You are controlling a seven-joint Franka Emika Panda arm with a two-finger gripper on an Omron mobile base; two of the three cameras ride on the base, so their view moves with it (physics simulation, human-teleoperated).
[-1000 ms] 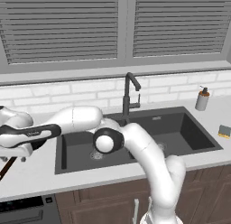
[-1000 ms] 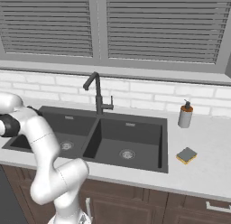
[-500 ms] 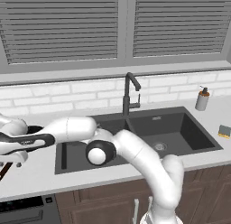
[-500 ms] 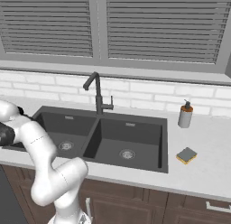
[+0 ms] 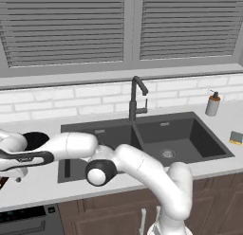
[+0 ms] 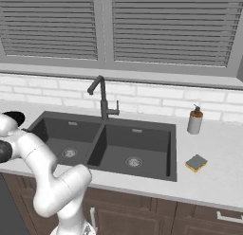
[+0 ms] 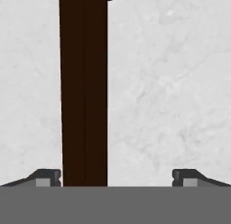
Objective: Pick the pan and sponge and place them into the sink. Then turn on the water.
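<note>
One long dark brown handle of the pan (image 7: pixel 84 90) runs up the hand view from the bottom edge to the top, lying on the pale marbled desk (image 7: pixel 167 83). It sits between the two fingertips (image 7: pixel 44 177) of the tool (image 7: pixel 117 177), close beside the left-hand tip and well apart from the other; the jaws stand wide and hold nothing. Whether the near tip touches the handle cannot be told.

The left base view gives what the hand view cannot: the black round body of the pan (image 5: pixel 34 140) on the desk left of the sink (image 5: pixel 199 143), partly behind the white arm that reaches out over it. The right base view shows a sliver of the black pan (image 6: pixel 15 117) at its left edge, behind the arm.

The sponge (image 6: pixel 196 162) lies flat on the desk to the right of the sink (image 6: pixel 172 149), just beside its rim, green layer up; in the left base view it shows as a small patch (image 5: pixel 236 137) at the far right edge. A soap dispenser (image 6: pixel 194 120) stands upright behind it near the tiled wall.

Both basins hold only their round metal drains (image 6: pixel 133 161). The faucet (image 6: pixel 101 97) rises behind the divider between them.
</note>
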